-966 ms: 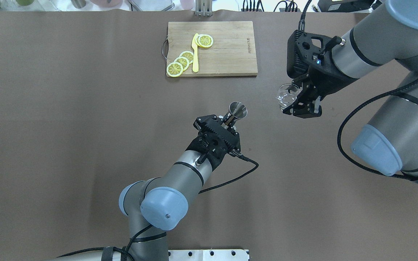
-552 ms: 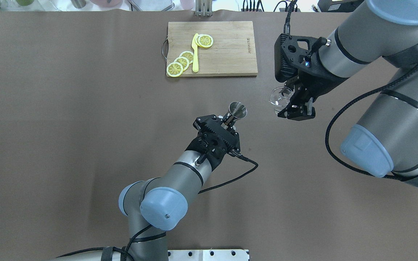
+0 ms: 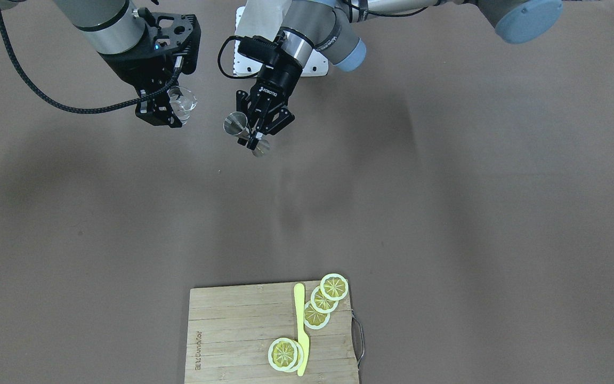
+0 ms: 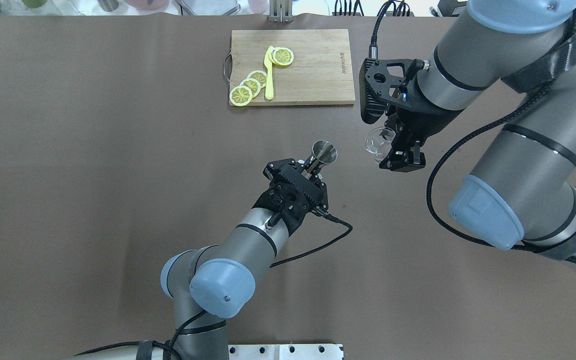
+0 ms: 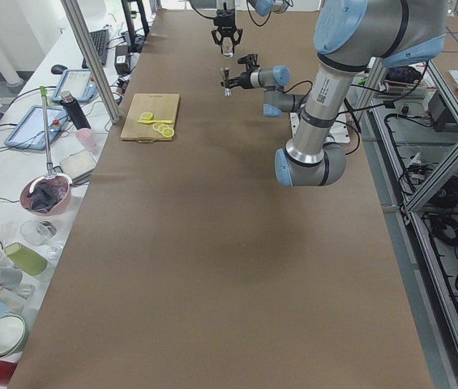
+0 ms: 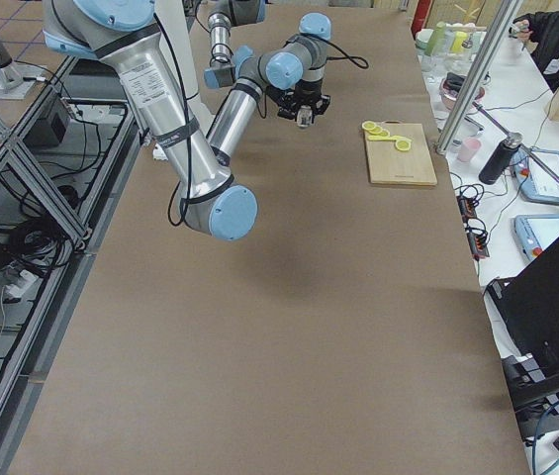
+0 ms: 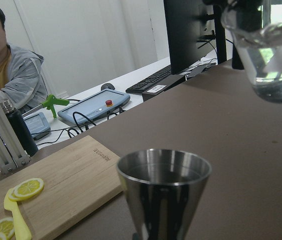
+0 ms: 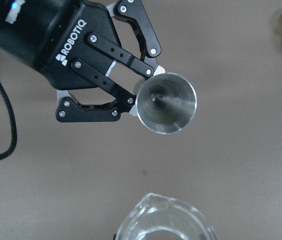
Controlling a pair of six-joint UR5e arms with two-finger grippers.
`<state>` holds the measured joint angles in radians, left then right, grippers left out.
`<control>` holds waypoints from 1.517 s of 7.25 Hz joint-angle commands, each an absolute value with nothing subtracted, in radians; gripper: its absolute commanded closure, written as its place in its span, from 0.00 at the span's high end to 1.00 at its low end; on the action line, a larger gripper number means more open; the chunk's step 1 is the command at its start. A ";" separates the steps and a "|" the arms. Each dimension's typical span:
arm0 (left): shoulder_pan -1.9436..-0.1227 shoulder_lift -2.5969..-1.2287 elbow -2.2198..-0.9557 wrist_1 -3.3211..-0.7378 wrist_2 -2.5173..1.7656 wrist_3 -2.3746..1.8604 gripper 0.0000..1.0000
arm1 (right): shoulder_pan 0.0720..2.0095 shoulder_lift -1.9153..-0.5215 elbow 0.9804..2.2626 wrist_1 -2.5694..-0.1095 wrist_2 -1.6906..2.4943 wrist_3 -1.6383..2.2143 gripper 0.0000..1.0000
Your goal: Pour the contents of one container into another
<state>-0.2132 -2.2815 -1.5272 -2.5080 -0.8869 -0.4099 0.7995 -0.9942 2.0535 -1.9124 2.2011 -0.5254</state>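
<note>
Jigger (image 4: 324, 151): steel, upright, mouth open to the ceiling, held clear of the brown table (image 4: 93, 175) near its middle.
Left gripper (image 4: 312, 169): fingers clamped on the jigger's narrow waist.
Glass (image 4: 377, 143): clear, spouted, carried in the air just beside the jigger and above its rim, roughly level, not over the mouth.
Right gripper (image 4: 399, 154): closed on the glass's side.
Done: both containers are lifted and brought near each other.
Left to do: apparently the whole pour, since no stream shows; the spout likely has to come over the jigger's mouth before tipping.
Contents: jigger looks empty; glass too clear to tell.
Far edge: cutting board (image 4: 313, 70) with lemon slices (image 4: 250, 86) and a yellow knife (image 4: 268, 75), well apart.
</note>
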 commanded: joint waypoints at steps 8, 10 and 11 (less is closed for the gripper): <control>-0.213 -2.283 -1.528 -2.508 -0.887 -0.411 0.00 | 0.804 -0.741 1.844 -2.121 2.158 -0.673 0.00; -0.213 -2.283 -1.528 -2.508 -0.887 -0.410 0.00 | 0.799 -0.700 1.795 -2.131 2.158 -0.678 0.00; -0.213 -2.283 -1.528 -2.508 -0.887 -0.410 0.00 | 0.787 -0.699 1.796 -2.137 2.149 -0.681 0.00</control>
